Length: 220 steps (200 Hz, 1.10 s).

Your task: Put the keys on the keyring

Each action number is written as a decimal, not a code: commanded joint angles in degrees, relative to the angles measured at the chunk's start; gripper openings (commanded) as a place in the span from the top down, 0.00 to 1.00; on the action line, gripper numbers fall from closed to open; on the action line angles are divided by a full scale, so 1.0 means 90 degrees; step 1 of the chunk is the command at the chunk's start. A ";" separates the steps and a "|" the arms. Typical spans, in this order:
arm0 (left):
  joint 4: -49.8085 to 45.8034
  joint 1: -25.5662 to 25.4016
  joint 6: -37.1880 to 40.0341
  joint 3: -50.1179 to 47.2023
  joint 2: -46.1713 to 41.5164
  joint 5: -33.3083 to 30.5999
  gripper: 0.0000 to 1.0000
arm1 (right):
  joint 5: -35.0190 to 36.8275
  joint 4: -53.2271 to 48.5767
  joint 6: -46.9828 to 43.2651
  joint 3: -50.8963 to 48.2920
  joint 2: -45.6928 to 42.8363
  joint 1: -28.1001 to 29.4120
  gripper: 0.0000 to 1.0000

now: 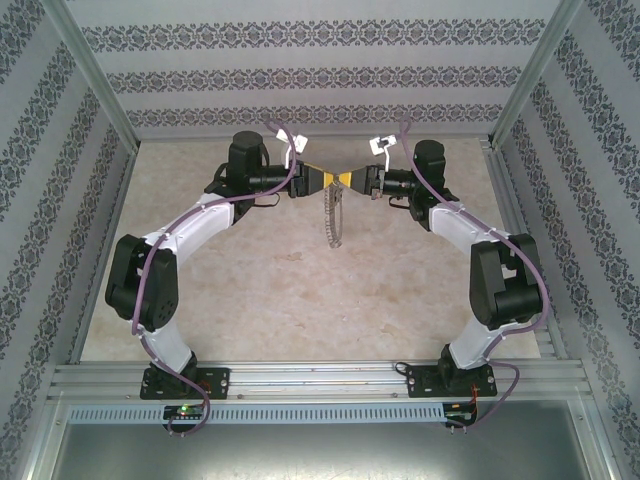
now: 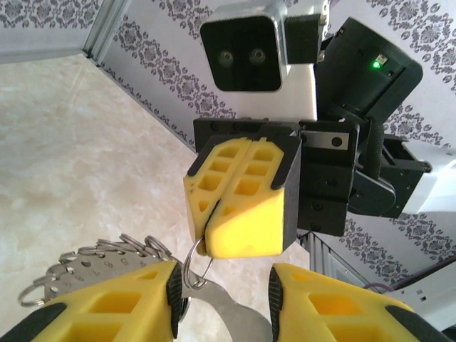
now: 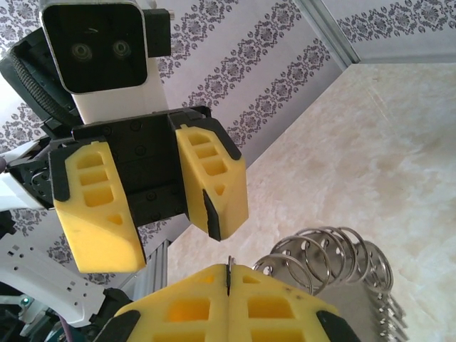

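The table [image 1: 300, 310] under me is a pale beige, marbled sheet, matt and flat. Walls [image 1: 320, 95] papered in bands of dark floral pattern close it in on the far side, the left and the right. Slanting aluminium posts [image 1: 92, 75] stand at the far corners. A ribbed metal rail [image 1: 320, 378] runs along the near edge, where my two bases are bolted.

Both my arms bow outward and meet over the far middle of the table, close to the far wall. My right gripper [image 2: 214, 235] has its yellow fingers pressed flat together, pinching a thin wire ring of the keyring [image 2: 96, 262]. The rest of that bunch of silver rings and flat tabs hangs below the meeting point. My left gripper [image 2: 224, 285] faces it, almost tip to tip, with its jaws partly apart. A flat silver blade [image 2: 231, 319] lies in the gap against one finger, and I cannot tell whether it is gripped.

Open tabletop stretches left, right and near of the hanging bunch, between my arms. Room is tightest on the far side, toward the wall.
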 commanded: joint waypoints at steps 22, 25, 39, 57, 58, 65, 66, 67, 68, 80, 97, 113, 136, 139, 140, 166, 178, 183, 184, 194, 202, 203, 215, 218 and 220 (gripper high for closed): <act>-0.0127 0.0051 0.0101 0.0288 0.0197 0.0257 0.63 | -0.0207 0.0344 0.0007 0.0167 0.0003 0.0027 1.00; -0.0106 0.0046 0.0083 0.0288 0.0210 0.0271 0.63 | -0.0201 0.0340 0.0005 0.0159 0.0004 0.0026 1.00; 0.0017 0.0051 -0.0033 0.0279 0.0243 0.0324 0.63 | -0.0188 0.0354 0.0023 0.0169 0.0015 0.0039 1.00; 0.0124 0.0044 -0.0140 0.0283 0.0292 0.0337 0.63 | -0.0161 0.0383 0.0031 0.0178 0.0012 0.0051 1.00; 0.0130 0.0045 -0.0145 0.0285 0.0293 0.0341 0.63 | -0.0164 0.0381 0.0033 0.0178 0.0017 0.0054 1.00; 0.0149 0.0045 -0.0172 0.0288 0.0311 0.0343 0.64 | -0.0168 0.0396 0.0052 0.0192 0.0022 0.0057 1.00; 0.0158 0.0045 -0.0176 0.0288 0.0313 0.0344 0.64 | -0.0168 0.0392 0.0053 0.0190 0.0027 0.0052 1.00; 0.0162 0.0045 -0.0183 0.0288 0.0318 0.0345 0.64 | -0.0168 0.0390 0.0054 0.0190 0.0027 0.0054 1.00; 0.0164 0.0040 -0.0186 0.0288 0.0321 0.0350 0.64 | -0.0163 0.0399 0.0054 0.0194 0.0024 0.0055 1.00; 0.0225 0.0028 -0.0232 0.0273 0.0337 0.0355 0.64 | -0.0140 0.0425 0.0070 0.0190 0.0031 0.0066 1.00; 0.0376 0.0024 -0.0324 0.0249 0.0352 0.0367 0.64 | -0.0133 0.0429 0.0091 0.0199 0.0042 0.0066 1.00; 0.0390 0.0015 -0.0355 0.0268 0.0372 0.0365 0.65 | -0.0127 0.0447 0.0098 0.0204 0.0043 0.0075 1.00; 0.0408 -0.0018 -0.0370 0.0294 0.0386 0.0364 0.66 | -0.0098 0.0458 0.0112 0.0208 0.0051 0.0086 1.00; 0.0407 -0.0019 -0.0371 0.0295 0.0401 0.0365 0.66 | -0.0100 0.0474 0.0113 0.0207 0.0060 0.0086 1.00; 0.0404 -0.0021 -0.0368 0.0296 0.0401 0.0365 0.66 | -0.0100 0.0475 0.0113 0.0207 0.0060 0.0086 1.00; 0.0427 -0.0055 -0.0392 0.0335 0.0448 0.0365 0.67 | -0.0090 0.0496 0.0137 0.0217 0.0080 0.0100 1.00; 0.0451 -0.0062 -0.0394 0.0346 0.0460 0.0364 0.67 | -0.0090 0.0502 0.0136 0.0223 0.0090 0.0109 1.00; 0.0460 -0.0066 -0.0404 0.0346 0.0455 0.0365 0.67 | -0.0090 0.0500 0.0136 0.0234 0.0100 0.0110 1.00; 0.0469 -0.0069 -0.0414 0.0337 0.0458 0.0365 0.67 | -0.0090 0.0503 0.0134 0.0235 0.0100 0.0113 1.00; 0.0521 -0.0073 -0.0424 0.0337 0.0458 0.0357 0.68 | -0.0086 0.0505 0.0141 0.0225 0.0109 0.0115 1.00; 0.0543 -0.0076 -0.0438 0.0331 0.0468 0.0355 0.68 | -0.0088 0.0499 0.0132 0.0226 0.0122 0.0124 1.00; 0.0545 -0.0074 -0.0441 0.0329 0.0469 0.0355 0.68 | -0.0089 0.0502 0.0132 0.0226 0.0125 0.0125 1.00; 0.0584 -0.0077 -0.0472 0.0347 0.0480 0.0358 0.68 | -0.0090 0.0503 0.0137 0.0226 0.0139 0.0135 1.00; 0.0594 -0.0081 -0.0483 0.0346 0.0480 0.0355 0.68 | -0.0083 0.0510 0.0139 0.0230 0.0144 0.0132 1.00; 0.0610 -0.0084 -0.0490 0.0346 0.0485 0.0360 0.68 | -0.0088 0.0499 0.0134 0.0230 0.0148 0.0134 1.00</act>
